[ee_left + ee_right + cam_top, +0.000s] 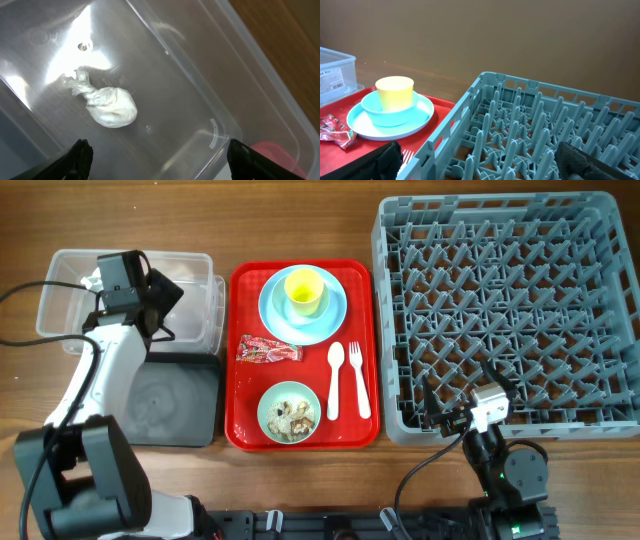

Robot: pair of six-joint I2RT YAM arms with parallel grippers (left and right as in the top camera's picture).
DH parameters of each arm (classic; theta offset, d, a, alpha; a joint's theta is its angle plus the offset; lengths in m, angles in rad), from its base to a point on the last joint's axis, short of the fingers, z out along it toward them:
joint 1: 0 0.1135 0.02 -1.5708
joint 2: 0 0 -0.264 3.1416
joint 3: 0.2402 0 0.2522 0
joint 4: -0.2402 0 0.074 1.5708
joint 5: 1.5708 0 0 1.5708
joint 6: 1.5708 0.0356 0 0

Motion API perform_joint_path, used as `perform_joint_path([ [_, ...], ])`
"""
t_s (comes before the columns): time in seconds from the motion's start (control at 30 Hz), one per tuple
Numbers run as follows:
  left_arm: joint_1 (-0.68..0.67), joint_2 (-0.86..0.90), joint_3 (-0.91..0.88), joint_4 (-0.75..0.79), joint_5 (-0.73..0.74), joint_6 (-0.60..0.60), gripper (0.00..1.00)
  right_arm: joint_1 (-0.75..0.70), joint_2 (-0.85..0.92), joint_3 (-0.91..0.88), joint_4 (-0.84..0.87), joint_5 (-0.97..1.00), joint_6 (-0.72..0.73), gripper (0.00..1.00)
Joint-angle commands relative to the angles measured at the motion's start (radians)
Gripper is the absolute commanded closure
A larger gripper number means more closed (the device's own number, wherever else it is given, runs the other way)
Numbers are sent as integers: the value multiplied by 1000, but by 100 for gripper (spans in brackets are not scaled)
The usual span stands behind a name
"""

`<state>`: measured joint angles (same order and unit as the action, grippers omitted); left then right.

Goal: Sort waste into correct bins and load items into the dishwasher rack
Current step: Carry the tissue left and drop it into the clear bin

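A crumpled white tissue (107, 105) lies on the floor of the clear tub (200, 85). My left gripper (160, 160) hangs open and empty above it; from overhead it (165, 300) is over the clear tub (60, 270). The red-and-white wrapper (268, 351), yellow cup (304, 290) on light blue plates (275, 310), white fork (334, 380), spoon (358, 380) and green bowl (272, 405) of food scraps (293, 418) sit on the red tray. My right gripper (480, 162) is open and empty over the near edge of the grey rack (520, 115), which stands at the right in the overhead view (510, 310).
The black tray (180, 405) lies in front of the clear tub, left of the red serving tray (240, 360). In the right wrist view the cup (395, 92), plates (420, 117) and wrapper (335, 130) lie left of the rack.
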<state>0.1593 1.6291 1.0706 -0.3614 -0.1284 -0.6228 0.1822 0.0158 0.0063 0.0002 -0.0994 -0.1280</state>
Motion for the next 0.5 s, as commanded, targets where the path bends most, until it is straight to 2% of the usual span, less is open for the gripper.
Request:
perform_joint_path([
  [0.0,5,-135,50,-16,95,42,18,-1,-2,-1,5,6,-3,0],
  [0.1,0,-239,50,-40,166,38,23,-1,-2,-1,5,6,-3,0],
  [0.23,-40,-389,50,-165,210,-19,34,-1,-2,-1,5,6,-3,0],
  [0.27,-57,-417,50,-205,235,-21,39,-1,-2,-1,5,6,-3,0],
  [0.37,-130,-471,50,-325,310,-21,65,-1,-2,-1,5,6,-3,0],
  [0.4,-158,-475,50,-355,320,-21,80,-1,-2,-1,5,6,-3,0],
  [0.43,-189,-474,49,-380,319,-21,85,-1,-2,-1,5,6,-3,0],
  [0.47,-221,-469,45,-393,319,-21,86,-1,-2,-1,5,6,-3,0],
])
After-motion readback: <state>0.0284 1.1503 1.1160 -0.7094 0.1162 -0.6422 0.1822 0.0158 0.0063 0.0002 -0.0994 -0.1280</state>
